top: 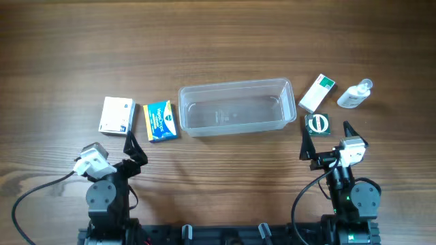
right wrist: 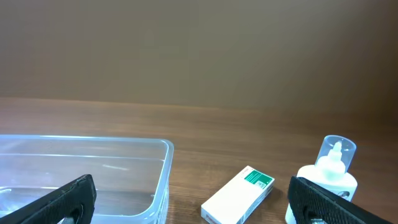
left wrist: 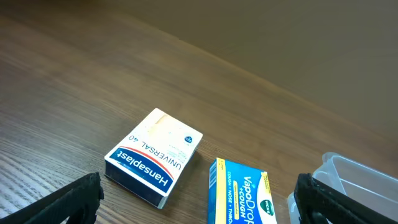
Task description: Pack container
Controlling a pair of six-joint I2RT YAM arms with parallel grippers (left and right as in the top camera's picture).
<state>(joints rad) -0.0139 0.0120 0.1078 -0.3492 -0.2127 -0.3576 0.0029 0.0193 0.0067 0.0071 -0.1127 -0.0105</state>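
The container [top: 235, 84] is a clear shallow plastic tub at the table's middle, with nothing in it. It also shows in the right wrist view [right wrist: 166, 163], and a corner of it in the left wrist view [left wrist: 351, 173]. A white Hansaplast box [top: 116, 114] [left wrist: 154, 155] and a blue-yellow VapoDrops box [top: 161, 120] [left wrist: 242, 194] lie to its left. A white-green box [top: 317, 92] [right wrist: 238, 194], a small white bottle [top: 355, 94] [right wrist: 329, 173] and a dark green packet [top: 317, 124] lie to its right. My left gripper [top: 133, 151] [left wrist: 199, 202] is open and empty near the two left boxes. My right gripper [top: 328, 139] [right wrist: 193, 196] is open and empty near the packet.
The table is brown wood. Both arm bases stand at the near edge, with black cables beside them. Bare wood lies beyond the container and between the two arms.
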